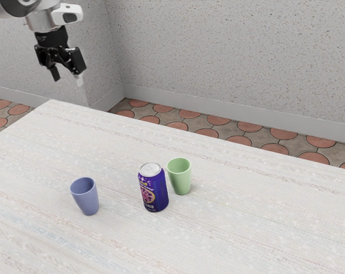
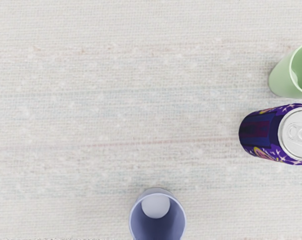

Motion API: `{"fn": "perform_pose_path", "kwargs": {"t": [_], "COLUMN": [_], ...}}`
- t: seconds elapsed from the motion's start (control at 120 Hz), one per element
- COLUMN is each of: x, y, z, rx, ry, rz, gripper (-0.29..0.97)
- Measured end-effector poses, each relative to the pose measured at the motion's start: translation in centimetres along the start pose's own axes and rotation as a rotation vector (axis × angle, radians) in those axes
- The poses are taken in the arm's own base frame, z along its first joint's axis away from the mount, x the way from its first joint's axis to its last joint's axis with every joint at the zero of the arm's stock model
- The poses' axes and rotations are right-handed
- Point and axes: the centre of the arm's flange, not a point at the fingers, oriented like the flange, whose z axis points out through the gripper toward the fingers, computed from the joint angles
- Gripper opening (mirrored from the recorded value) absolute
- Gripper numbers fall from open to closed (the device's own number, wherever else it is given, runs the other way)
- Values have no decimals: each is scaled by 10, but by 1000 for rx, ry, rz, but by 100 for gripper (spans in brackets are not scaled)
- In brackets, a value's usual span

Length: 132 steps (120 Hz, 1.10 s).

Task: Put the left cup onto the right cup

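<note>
A blue-grey cup (image 1: 85, 196) stands upright on the table toward the exterior view's left. A light green cup (image 1: 179, 175) stands upright further to the right. My gripper (image 1: 68, 75) hangs high above the table's far left corner, well away from both cups, open with nothing between its fingers. From the wrist camera I look straight down on the blue-grey cup (image 2: 157, 215) and see into its hollow, with the green cup (image 2: 292, 76) off to one side.
A purple soda can (image 1: 153, 187) stands upright between the two cups, close beside the green one; it is also in the wrist view (image 2: 278, 133). The pale wood-grain table (image 1: 258, 228) spreads wide around them. Tiled floor and grey walls lie beyond.
</note>
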Motion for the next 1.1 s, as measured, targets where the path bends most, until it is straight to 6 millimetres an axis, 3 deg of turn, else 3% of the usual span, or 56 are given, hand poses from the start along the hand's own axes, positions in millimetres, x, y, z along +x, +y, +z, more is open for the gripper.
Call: {"fn": "perform_pose_path", "kwargs": {"t": [0.267, 0.517, 0.6, 0.808, 1.1], "x": [3, 33, 36, 51, 69], "y": [-4, 28, 26, 22, 10], "z": [5, 68, 93, 136, 181], "rx": [-5, -5, -7, -8, -5], "ry": [-7, -86, -104, -110, -98], "rz": [-60, -23, -29, -40, -112], "gripper": [66, 66, 66, 66, 66]}}
